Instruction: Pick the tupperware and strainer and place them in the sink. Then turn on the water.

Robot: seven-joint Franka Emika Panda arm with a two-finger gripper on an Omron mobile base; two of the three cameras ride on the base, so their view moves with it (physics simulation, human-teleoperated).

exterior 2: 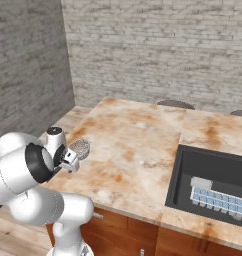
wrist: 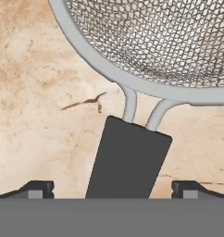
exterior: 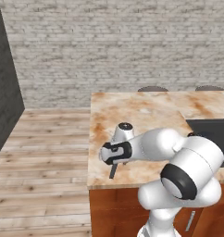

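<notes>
Hand view has the pincer (wrist: 114,187) spread wide, gripping nothing, straddling the strainer's (wrist: 151,51) dark handle on the worktop (wrist: 35,92), well apart from the sink (exterior 2: 193,165) holding the tupperware (exterior 2: 215,199); best to drop straight, centre, then squeeze.

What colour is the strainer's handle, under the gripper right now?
Dark grey, nearly black; the strainer handle shows best in the hand view.

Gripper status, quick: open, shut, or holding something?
Gripper: open, holding nothing; its fingertips stand wide on either side of the strainer's dark handle, not touching it.
</notes>
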